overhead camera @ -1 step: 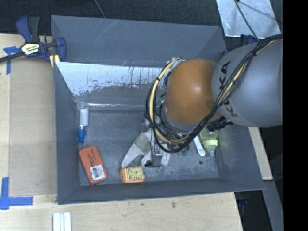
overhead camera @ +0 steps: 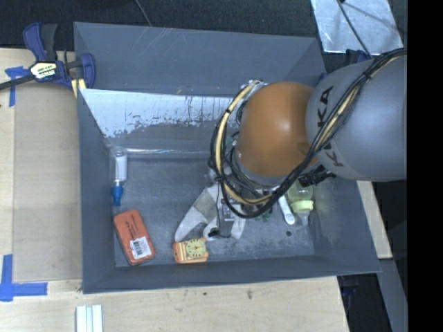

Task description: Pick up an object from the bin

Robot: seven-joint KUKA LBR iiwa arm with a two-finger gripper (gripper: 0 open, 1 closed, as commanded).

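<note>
The grey metal bin (overhead camera: 173,54) has sloping walls, and the far wall is streaked with pale scuffs above a worn, speckled floor. The grey KUKA arm (overhead camera: 363,126) comes in from the right, looped with black and yellow cables. Its rounded orange cover (overhead camera: 273,133) hangs over the middle of the bin and hides most of the wrist.

Below the cover the gripper (overhead camera: 221,225) is low over the floor, its grey-white fingers near the front wall. I cannot tell whether it is spread or closed, or whether it pinches anything.

An orange flat box with a barcode label (overhead camera: 131,236) lies at the front left corner. A small orange-yellow packet (overhead camera: 190,252) sits just in front of the gripper's fingers, against the front wall. A clear tube with a blue cap (overhead camera: 118,180) lies along the left side. To the right, partly under the cables, are a pale yellow-green object (overhead camera: 302,200) and a small white stick-like thing (overhead camera: 288,215) beside it.

Beyond the bin lies a dark surface (overhead camera: 208,5).
</note>
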